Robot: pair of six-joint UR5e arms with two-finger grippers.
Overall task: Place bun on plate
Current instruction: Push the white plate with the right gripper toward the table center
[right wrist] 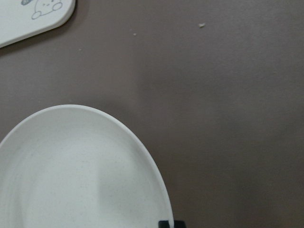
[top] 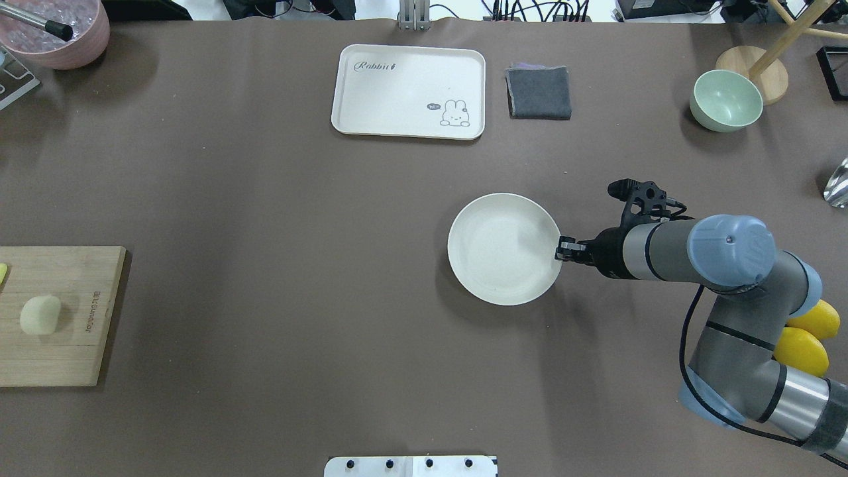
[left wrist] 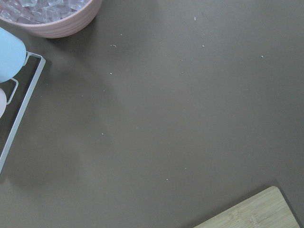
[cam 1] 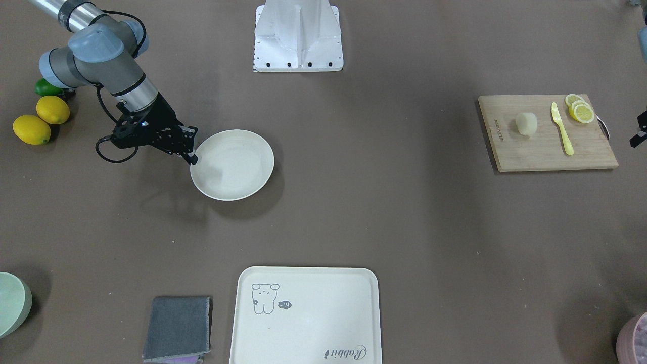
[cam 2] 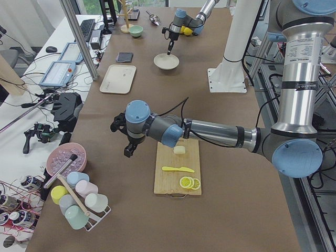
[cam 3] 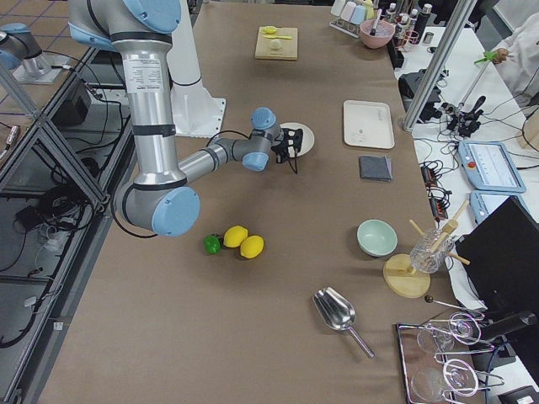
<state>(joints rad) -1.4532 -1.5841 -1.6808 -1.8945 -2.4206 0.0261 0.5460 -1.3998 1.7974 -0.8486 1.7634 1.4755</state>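
The bun (cam 1: 526, 124), a small pale lump, lies on a wooden cutting board (cam 1: 546, 151) at the table's end on my left side; it also shows in the overhead view as the bun (top: 40, 314). The round cream plate (top: 503, 249) is near the table's middle. My right gripper (top: 563, 250) is shut on the plate's rim nearest the arm, and a shadow spreads beneath the plate. My left gripper (cam 2: 127, 152) hangs over bare table beside the board, apart from the bun. It is open.
On the board lie a yellow knife (cam 1: 562, 129) and lemon slices (cam 1: 580, 110). A printed tray (cam 1: 305, 316) and grey cloth (cam 1: 178, 328) sit at the far edge. Whole lemons (cam 1: 40, 119), a green bowl (top: 725, 99) and a pink bowl (top: 56, 30) stand at the table's ends.
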